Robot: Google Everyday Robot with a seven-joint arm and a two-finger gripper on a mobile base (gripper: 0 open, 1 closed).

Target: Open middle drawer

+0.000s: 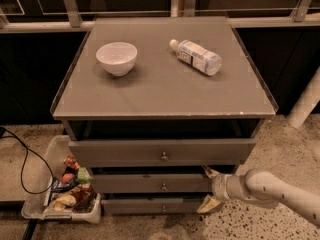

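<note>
The gripper (209,188) holds its jaws apart at the right end of the middle drawer (145,183); centre them on the knob (163,186) to their left, close, and pull straight outward.

Tool (209,188) at middle drawer (145,183)'s right end hides its corner.

Middle drawer (130,183), wide, shallow and grey-brown, sitting level between the top drawer (120,151) and the bottom drawer (135,205), carrying a small round metal knob (163,186) at centre, its front lying set back from the top one, gripper (209,188) hanging at its right end, fingers (208,172) spreading above and below that edge.
</note>
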